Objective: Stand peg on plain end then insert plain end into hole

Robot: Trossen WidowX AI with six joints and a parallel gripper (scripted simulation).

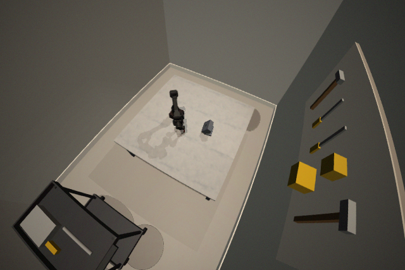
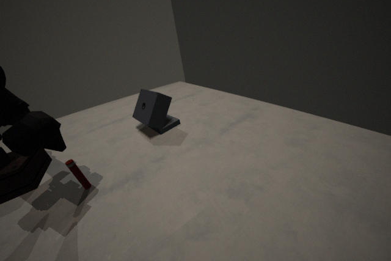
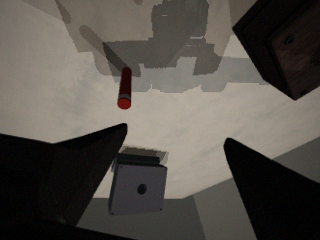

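The pale marbled tabletop [image 1: 202, 165] [image 2: 252, 172] [image 3: 185, 115] carries everything in the task, and seen from above its corners point up, right, down and left. Beyond its right edge, a wall-mounted tool board [image 1: 311, 202] bears two hammers, two yellow-handled tools and two yellow blocks. Off its left corner, past the lower edge, a dark-framed cart [image 1: 130, 233] bears a pale box, a small yellow block and a light rod. The black robot arm [image 1: 176, 111] [image 2: 15, 106] is over the part of the tabletop between the upper-left edge and the middle, casting shadows toward the lower edge. Its gripper [image 1: 180, 127] [image 2: 60, 144] [image 3: 175, 135] is opened wide, with the two fingers well apart and nothing gripped between them. The blue-grey sloped panel [image 1: 207, 127] [image 2: 146, 103] [image 3: 137, 187] stands on its foot nearer the right edge than the arm does, and its face is turned toward the arm's side. The red peg [image 1: 184, 130] [image 2: 79, 174] [image 3: 125, 87] stands on its plain end on the tabletop, between the upper-left and right edges, near the gripper and well apart from the panel; its white-banded end is up. Smallest is the round dark hole [image 2: 143, 106] [image 3: 142, 189] in the panel's face.
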